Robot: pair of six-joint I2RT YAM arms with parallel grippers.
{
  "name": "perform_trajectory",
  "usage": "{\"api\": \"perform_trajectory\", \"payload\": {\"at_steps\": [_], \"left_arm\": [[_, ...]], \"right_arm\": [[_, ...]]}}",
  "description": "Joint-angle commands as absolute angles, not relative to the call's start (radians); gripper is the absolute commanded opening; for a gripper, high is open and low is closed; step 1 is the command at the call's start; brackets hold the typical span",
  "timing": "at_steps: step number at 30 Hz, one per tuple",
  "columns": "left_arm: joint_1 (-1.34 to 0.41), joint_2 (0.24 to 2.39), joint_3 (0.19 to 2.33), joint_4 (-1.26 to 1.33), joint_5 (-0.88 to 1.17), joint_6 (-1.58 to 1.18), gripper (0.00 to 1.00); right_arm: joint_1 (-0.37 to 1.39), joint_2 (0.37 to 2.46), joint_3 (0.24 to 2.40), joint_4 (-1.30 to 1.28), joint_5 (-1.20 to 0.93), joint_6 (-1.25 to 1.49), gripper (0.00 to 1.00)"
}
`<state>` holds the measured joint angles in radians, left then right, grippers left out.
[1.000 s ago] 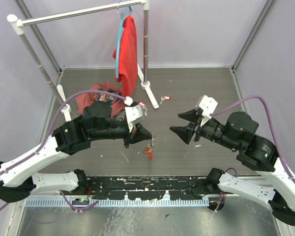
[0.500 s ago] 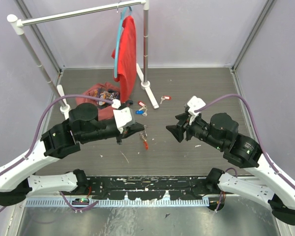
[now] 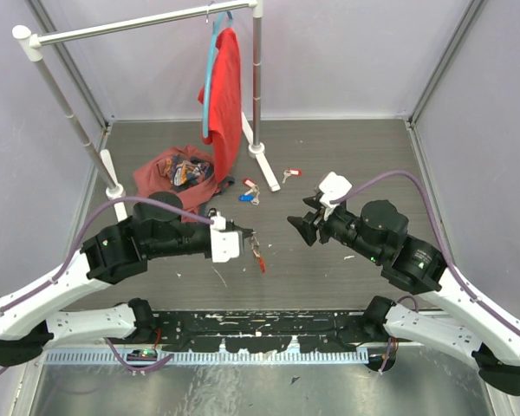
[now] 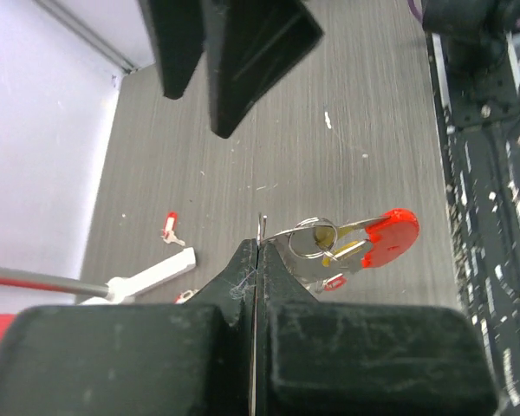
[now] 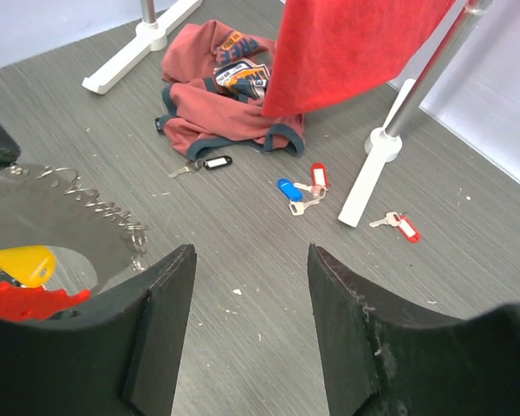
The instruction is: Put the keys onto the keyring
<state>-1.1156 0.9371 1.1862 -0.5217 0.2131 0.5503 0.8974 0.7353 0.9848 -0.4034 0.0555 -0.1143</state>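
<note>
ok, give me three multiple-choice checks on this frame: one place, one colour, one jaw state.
1. The lone red-tagged key lies:
A) on the table, right of the rack's foot
B) hanging from the rack
C) in the right jaws

2. The hanger holding the red shirt is:
A) black
B) blue
C) white

3. The left jaws are:
A) shut on the keyring
B) open beside it
C) open, empty

Answers:
1 A: the top view shows it flat on the table beside the foot.
2 B: a blue hoop hangs from the rail.
3 A: the left wrist view shows them closed, with thin metal pinched between and the tags dangling.
</note>
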Motion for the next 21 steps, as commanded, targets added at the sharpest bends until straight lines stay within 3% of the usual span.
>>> {"api": "perform_trajectory", "payload": {"at_steps": [1, 8, 21], "left_arm": [[-1.117, 0.876, 1.126, -0.475, 0.331, 0.866, 0.00], [-1.118, 0.752, 0.948, -0.319, 0.427, 1.182, 0.00], [-1.117, 0.688, 0.861, -0.209, 0.452, 1.258, 0.00]], "right_arm": [[0.902, 0.725, 0.970, -0.297, 0.087, -0.186, 0.59], [0.901, 0.703, 0.941, -0.253, 0.076, -0.231, 0.59], [0.902, 0.687, 0.893, -0.219, 0.029, -0.246, 0.58]]}}
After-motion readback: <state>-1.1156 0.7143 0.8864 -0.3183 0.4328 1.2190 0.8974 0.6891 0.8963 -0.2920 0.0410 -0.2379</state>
